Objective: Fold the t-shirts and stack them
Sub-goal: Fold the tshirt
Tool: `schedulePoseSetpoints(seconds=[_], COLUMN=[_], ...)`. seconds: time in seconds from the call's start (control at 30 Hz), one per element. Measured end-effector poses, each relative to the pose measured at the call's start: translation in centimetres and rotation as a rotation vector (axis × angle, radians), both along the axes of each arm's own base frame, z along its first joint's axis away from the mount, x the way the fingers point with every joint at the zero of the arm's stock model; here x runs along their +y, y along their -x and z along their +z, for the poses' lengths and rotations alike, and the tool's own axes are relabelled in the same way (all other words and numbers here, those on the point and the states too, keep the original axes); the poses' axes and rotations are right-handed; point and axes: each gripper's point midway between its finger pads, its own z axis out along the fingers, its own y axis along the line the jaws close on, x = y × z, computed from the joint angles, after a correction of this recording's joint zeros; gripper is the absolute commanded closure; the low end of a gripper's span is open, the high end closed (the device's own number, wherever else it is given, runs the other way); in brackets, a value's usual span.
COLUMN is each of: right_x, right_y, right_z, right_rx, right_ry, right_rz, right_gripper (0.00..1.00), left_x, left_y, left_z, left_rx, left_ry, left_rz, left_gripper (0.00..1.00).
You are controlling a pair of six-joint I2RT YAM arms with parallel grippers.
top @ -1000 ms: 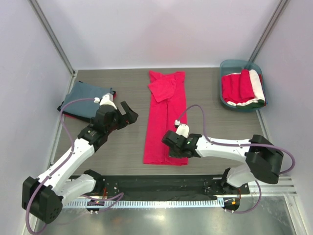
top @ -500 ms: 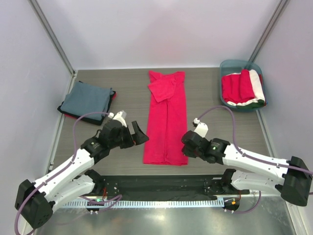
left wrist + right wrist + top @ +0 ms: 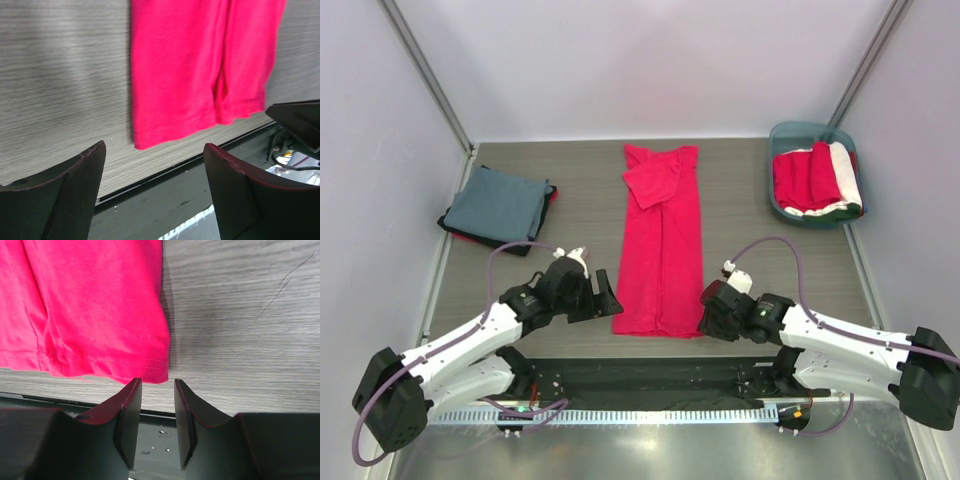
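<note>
A crimson t-shirt (image 3: 660, 245) lies folded into a long strip down the middle of the table, one sleeve turned over at its far end. My left gripper (image 3: 606, 297) hovers at its near-left corner, jaws wide open and empty; in the left wrist view the gripper (image 3: 154, 150) frames the hem corner of the shirt (image 3: 190, 65). My right gripper (image 3: 706, 320) sits at the near-right corner. In the right wrist view that gripper (image 3: 156, 382) is open by a narrow gap, nothing in it, just short of the shirt's (image 3: 95, 305) hem. A folded blue-grey t-shirt (image 3: 500, 203) rests at the left.
A teal tub (image 3: 782, 137) at the back right holds red and white shirts (image 3: 817, 178). The blue-grey shirt lies on a darker folded piece. A black rail (image 3: 650, 372) runs along the table's near edge, right behind both grippers. Walls close in left and right.
Both arms have drawn back to the near corners of the crimson shirt. The right gripper has gone from shut to open. The left jaws have narrowed a little.
</note>
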Motion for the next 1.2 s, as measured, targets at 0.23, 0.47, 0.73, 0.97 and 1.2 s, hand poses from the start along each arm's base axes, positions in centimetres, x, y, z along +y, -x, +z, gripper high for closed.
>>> schedulePoseSetpoints(seconds=[0.23,0.47,0.73,0.97,1.2], right_x=[0.0,0.6,0.7,0.8,0.8], right_y=[0.4,0.0,0.0,0.0,0.0], right_z=[-1.4,-1.3,-1.9,-2.0,-1.9], right_rx=[0.031,0.015,0.017,0.018,0.016], right_ry=[0.008,-0.017,-0.032,-0.040,-0.045], right_rz=[0.002,-0.001,-0.011,-0.016,-0.017], right_gripper=[0.64,0.67,0.77,0.99,0.99], left_x=[0.4,-0.1,-0.8,-1.5,-1.9], left_y=[1.2,1.7,2.1,2.0,2.2], left_z=[-2.4,-4.2,-4.9,-5.4,-5.9], left_rx=[0.072,0.130,0.154,0.166,0.182], left_ry=[-0.036,-0.032,-0.024,-0.017,-0.016], left_rz=[-0.001,-0.006,-0.016,-0.017,-0.014], left_gripper=[0.28,0.39,0.44,0.61,0.78])
